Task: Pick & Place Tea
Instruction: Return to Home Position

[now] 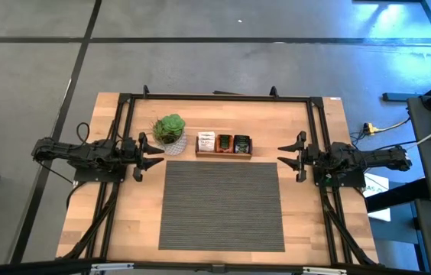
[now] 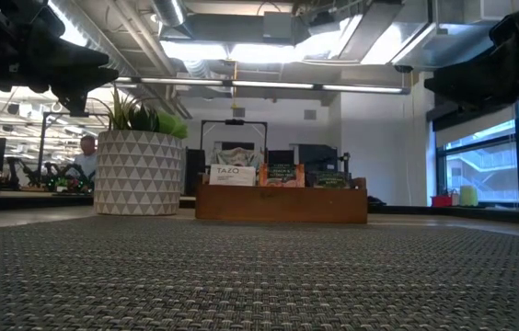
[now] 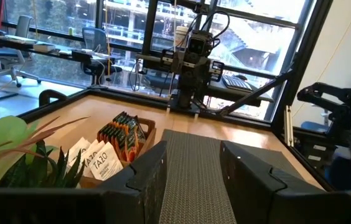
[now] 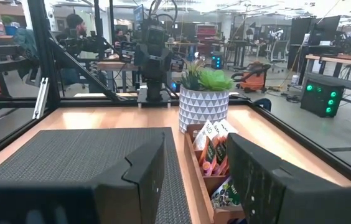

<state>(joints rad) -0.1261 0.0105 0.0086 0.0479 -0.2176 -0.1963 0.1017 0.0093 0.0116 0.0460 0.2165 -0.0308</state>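
Note:
The tea sachets stand upright in a brown three-compartment wooden tray (image 1: 223, 155) at the far side of the mat: white ones (image 1: 206, 141) on the left, orange-red ones (image 1: 223, 143) in the middle, dark ones (image 1: 241, 143) on the right. My left gripper (image 1: 152, 153) hovers level at the mat's far left corner, open with nothing between its fingers. My right gripper (image 1: 288, 154) hovers level at the mat's far right corner, also open with nothing in it. In the left wrist view the white sachets (image 3: 94, 163) and orange-red sachets (image 3: 122, 135) show beyond my left gripper (image 3: 194, 180).
A grey ribbed mat (image 1: 223, 205) covers the middle of the wooden table (image 1: 85, 198). A green plant in a white patterned pot (image 1: 170, 131) stands just left of the tray. A black frame (image 1: 215, 98) runs round the table's far and side edges.

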